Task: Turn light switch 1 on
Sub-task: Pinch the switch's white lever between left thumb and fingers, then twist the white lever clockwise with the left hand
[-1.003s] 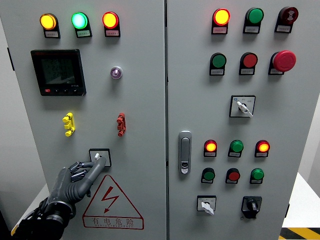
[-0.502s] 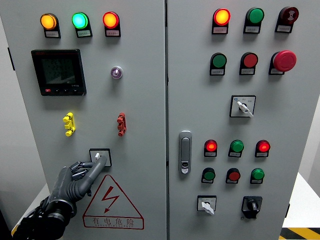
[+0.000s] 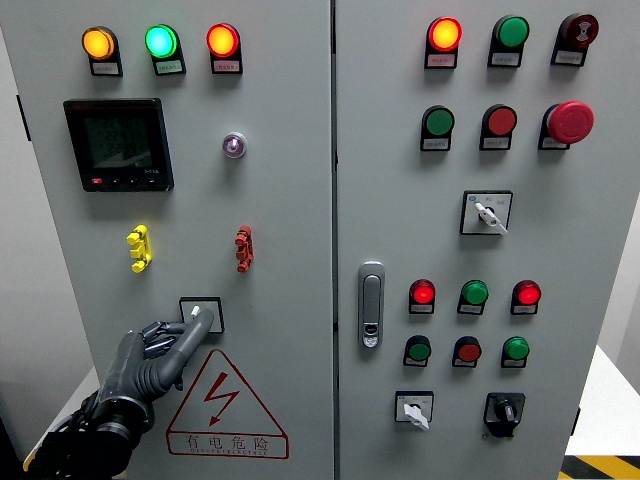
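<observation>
Head view shows my left robot hand [image 3: 150, 362] at seven o'clock on the panel, forefinger stretched out, other fingers curled, grasping nothing. Its tip touches the rotary switch [image 3: 200, 315] just above the warning triangle [image 3: 224, 404]. I judge the tip could slip off the small knob, leaving it unturned.

Warning triangle sign [image 3: 222, 405] on left cabinet door [image 3: 290, 250]: lightning bolt, "有电危险". Button labels illegible.

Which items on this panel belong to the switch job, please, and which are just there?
Job: left hand, index finger on rotary switch.
Just there: digital meter, emergency stop button, door handle, warning triangle, black selector switch.
</observation>
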`<move>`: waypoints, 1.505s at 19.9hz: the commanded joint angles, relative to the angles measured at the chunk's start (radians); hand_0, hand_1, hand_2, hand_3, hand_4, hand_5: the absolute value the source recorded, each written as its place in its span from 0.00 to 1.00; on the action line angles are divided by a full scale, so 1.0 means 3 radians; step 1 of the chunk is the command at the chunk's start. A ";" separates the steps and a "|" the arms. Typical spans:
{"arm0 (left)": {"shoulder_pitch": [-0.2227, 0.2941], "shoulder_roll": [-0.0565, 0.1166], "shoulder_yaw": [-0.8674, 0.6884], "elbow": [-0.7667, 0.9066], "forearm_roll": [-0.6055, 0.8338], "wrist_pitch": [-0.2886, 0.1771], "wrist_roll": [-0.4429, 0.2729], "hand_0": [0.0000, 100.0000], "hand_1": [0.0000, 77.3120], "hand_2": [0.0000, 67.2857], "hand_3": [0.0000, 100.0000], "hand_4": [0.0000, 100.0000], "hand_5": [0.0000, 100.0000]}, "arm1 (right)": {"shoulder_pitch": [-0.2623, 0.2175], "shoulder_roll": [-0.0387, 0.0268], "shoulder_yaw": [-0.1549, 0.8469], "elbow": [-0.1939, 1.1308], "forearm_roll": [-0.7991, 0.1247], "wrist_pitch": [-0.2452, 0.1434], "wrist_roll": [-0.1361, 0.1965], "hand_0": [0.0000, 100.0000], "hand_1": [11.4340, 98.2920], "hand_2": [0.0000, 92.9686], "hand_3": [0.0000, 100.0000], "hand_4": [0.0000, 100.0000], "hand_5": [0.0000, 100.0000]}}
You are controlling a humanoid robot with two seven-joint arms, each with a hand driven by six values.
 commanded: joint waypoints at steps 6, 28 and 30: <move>-0.0016 0.0011 0.0002 0.0033 0.0006 0.0005 0.0021 0.00 0.71 0.75 0.97 1.00 0.90 | -0.0005 0.0000 0.0000 0.0000 0.0000 0.0000 0.0002 0.00 0.13 0.00 0.11 0.23 0.15; -0.0092 0.0011 0.0038 0.0079 0.0011 0.0061 0.0062 0.17 0.65 0.76 0.99 1.00 0.91 | 0.0000 0.0000 0.0000 0.0000 0.0000 0.0000 -0.0004 0.00 0.13 0.00 0.11 0.23 0.15; -0.0097 0.0011 0.0043 0.0085 0.0011 0.0061 0.0062 0.18 0.65 0.76 0.99 1.00 0.91 | -0.0005 0.0000 0.0000 0.0000 0.0000 0.0000 -0.0004 0.00 0.13 0.00 0.11 0.23 0.15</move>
